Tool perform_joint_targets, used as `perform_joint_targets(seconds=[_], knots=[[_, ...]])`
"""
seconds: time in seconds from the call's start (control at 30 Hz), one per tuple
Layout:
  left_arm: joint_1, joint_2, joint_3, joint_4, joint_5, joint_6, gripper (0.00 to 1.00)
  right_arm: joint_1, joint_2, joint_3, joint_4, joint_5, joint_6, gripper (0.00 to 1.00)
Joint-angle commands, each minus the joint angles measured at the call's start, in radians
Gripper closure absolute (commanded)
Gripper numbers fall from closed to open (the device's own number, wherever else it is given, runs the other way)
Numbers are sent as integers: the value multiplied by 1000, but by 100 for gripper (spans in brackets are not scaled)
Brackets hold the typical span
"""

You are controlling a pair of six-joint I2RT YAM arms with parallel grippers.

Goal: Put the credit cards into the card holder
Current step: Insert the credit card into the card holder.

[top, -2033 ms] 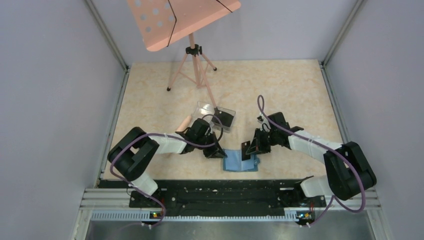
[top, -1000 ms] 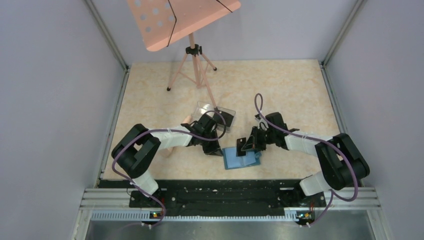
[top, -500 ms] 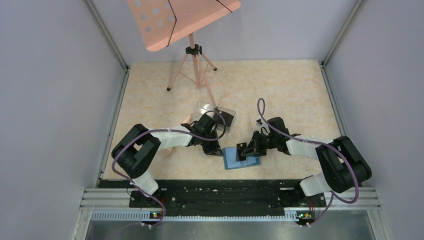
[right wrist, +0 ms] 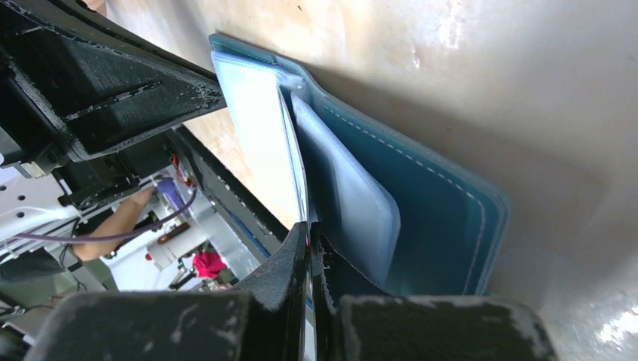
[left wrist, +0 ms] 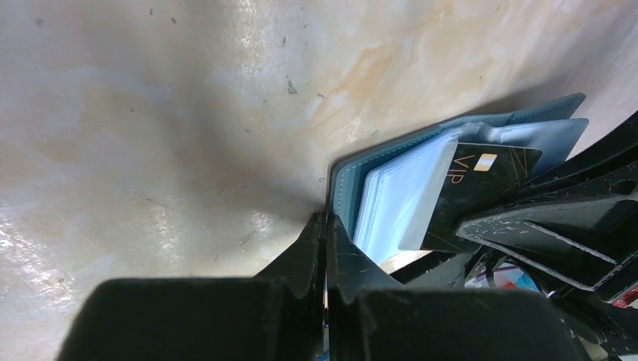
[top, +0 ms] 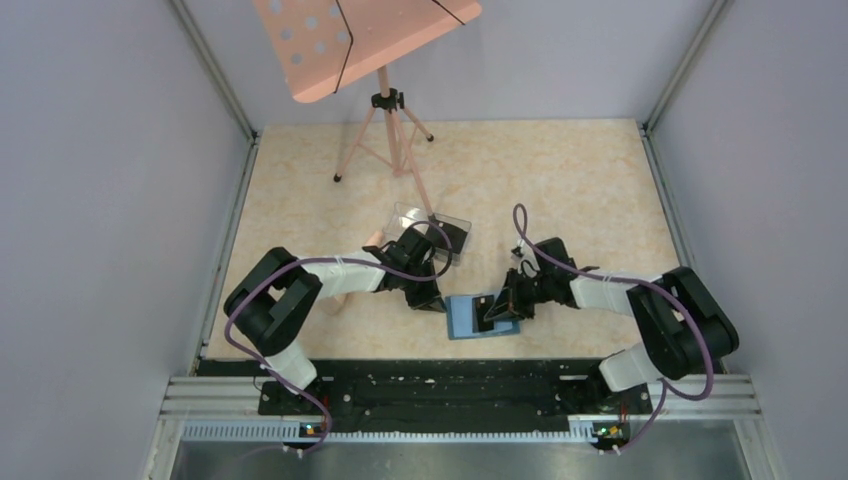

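Near the front edge of the marbled table (top: pixel 560 180), teal card holder (top: pixel 465 320) lying open, right gripper (right wrist: pixel 308 233) pinching a black credit card (left wrist: pixel 481 180) partway into a pale pocket, left gripper (left wrist: pixel 325 226) pressed together, tips against the holder's left edge.

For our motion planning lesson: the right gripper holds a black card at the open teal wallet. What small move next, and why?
Probably the right gripper should push the credit card deeper into the card holder: much of it sticks out of the pale pocket, and the shut left gripper sits at its edge.
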Motion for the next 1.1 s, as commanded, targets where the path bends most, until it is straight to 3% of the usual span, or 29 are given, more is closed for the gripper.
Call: perform_joint_targets(seconds=[0.0,0.4,0.53,0.77,0.9,1.07], knots=[[-13,63,-15,-77,-86,34,100,-1,55,48,-71,-16,-54,100],[-16,74,10,-77,-71,41,100,33,135,158,-172,47,-142,99],[-16,72,6,-79,-75,39,100,55,116,233,-306,156,-202,75],[-16,74,8,-77,-73,41,100,82,103,286,-420,253,-271,47],[-17,83,16,-77,-66,46,100,116,119,283,-409,290,-284,37],[-23,94,40,-72,-47,51,100,157,153,298,-363,269,-318,33]])
